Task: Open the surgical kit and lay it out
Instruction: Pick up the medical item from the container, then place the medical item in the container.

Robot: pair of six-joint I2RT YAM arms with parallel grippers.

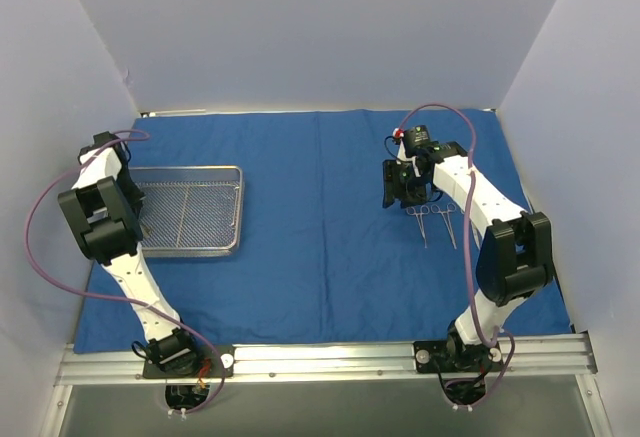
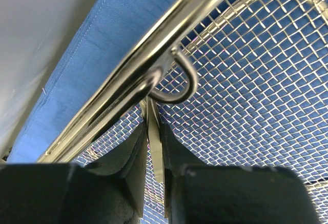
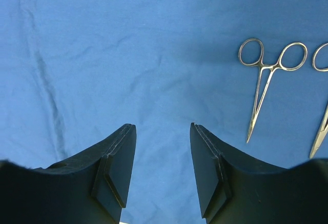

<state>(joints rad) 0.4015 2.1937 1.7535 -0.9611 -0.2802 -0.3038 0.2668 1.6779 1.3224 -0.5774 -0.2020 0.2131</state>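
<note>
L hand (image 2: 152,134) round instrument (image 2: 156,162) at tray (image 2: 169,34) rim

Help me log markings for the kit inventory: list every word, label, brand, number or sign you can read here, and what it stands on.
No readable text in any view.
On the royal-blue cloth wrap: nothing printed.
On the shallow silver wire-mesh tray: no label or engraving shows.
On the thin steel scissor-like instruments: any maker's stamp is too small to read.

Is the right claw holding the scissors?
No, the right gripper hangs open over bare blue cloth, the scissors lying beside it.
</note>
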